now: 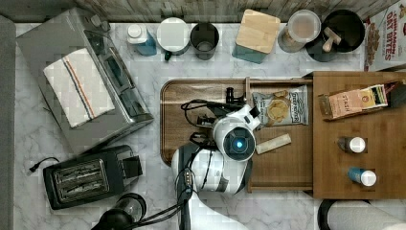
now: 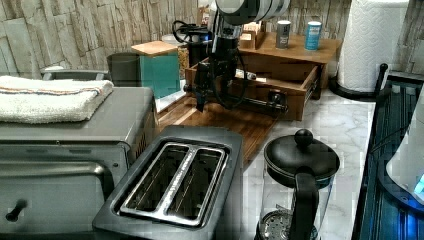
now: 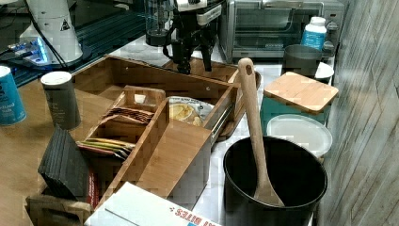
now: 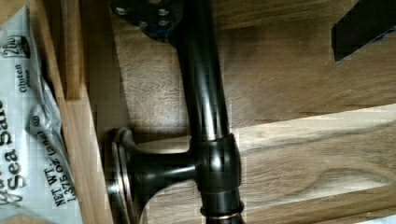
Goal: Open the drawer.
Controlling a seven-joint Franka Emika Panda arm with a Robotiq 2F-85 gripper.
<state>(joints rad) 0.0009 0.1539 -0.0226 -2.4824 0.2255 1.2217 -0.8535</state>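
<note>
The wooden drawer [image 1: 282, 165] stands pulled out from under the wooden shelf over the dark tray [image 1: 167, 120]; a chip bag [image 1: 280, 106] and a pale stick [image 1: 273, 143] lie inside it. In the wrist view its black bar handle [image 4: 205, 107] on a round post passes between the fingers, close beside one finger [image 4: 144, 16]. My gripper [image 4: 252, 23] is open and straddles the bar. The left view has the gripper [image 2: 202, 95] hanging down at the far end of the handle [image 2: 250, 103]. The right view has the gripper [image 3: 194, 60] just beyond the drawer's [image 3: 179, 141] front board.
A toaster oven [image 1: 81, 81] with a towel and a black toaster [image 1: 86, 177] stand on the top view's left. Jars and a teal box [image 1: 258, 33] line the back wall. A French press [image 2: 300, 170], a paper towel roll [image 2: 372, 45] and a pot with a spoon [image 3: 275, 179] stand nearby.
</note>
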